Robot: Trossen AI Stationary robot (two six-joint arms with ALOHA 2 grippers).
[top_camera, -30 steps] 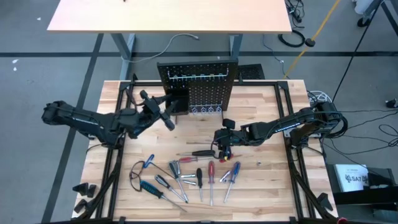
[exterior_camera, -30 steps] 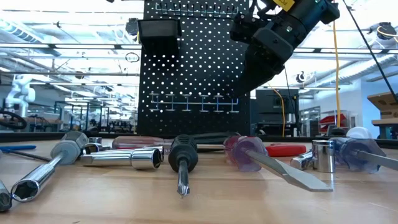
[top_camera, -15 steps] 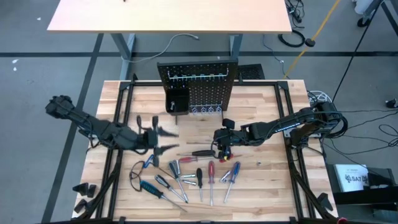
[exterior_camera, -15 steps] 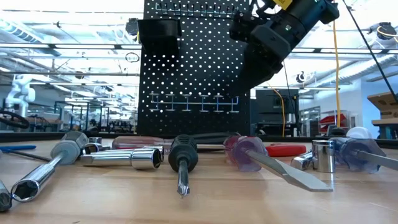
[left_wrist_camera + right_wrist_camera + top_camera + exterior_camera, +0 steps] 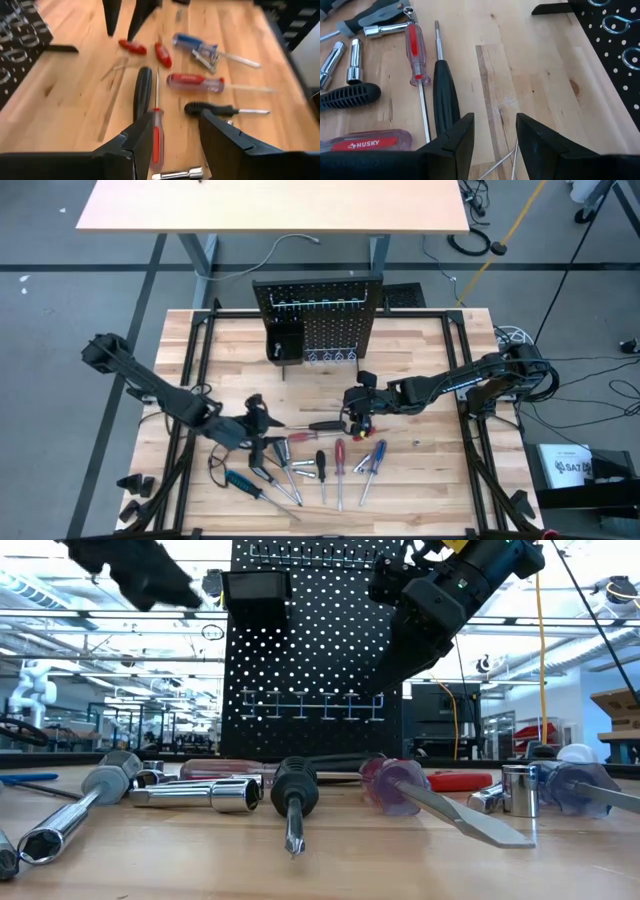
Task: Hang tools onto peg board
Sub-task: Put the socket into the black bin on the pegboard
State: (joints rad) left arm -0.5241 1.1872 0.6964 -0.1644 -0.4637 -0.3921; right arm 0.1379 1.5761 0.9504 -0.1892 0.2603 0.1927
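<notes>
1. Peg board [image 5: 318, 322] stands upright at the far edge of the wooden table [image 5: 420, 350], with a row of metal hooks along its top and ring hooks along its base. A small black bin [image 5: 284, 340] is fixed to its front on the left-arm side.

2. No tool hangs on the visible hooks. The tools [image 5: 305, 460] lie loose on the table in front of the board, in a fan toward the near edge.

3. Left gripper [image 5: 262, 423] hovers low over the left end of the tool spread, well clear of the board. In the left wrist view its fingers [image 5: 134, 142] stand apart with nothing between them: released. A clear red-cored screwdriver [image 5: 157, 135] lies on the wood below the gap, beside a black-handled screwdriver [image 5: 142, 91].

4. Right gripper [image 5: 355, 408] sits mid-table, near the red-handled pliers [image 5: 364, 424]. In the right wrist view its fingers [image 5: 455, 140] are parted and hold nothing: released. The black handle [image 5: 445, 100] lies just ahead of them.

5. The low view shows sockets, screwdriver handles and a flat blade lying along the table in front of the board [image 5: 318, 650], with the right arm [image 5: 440, 600] above them.
</notes>
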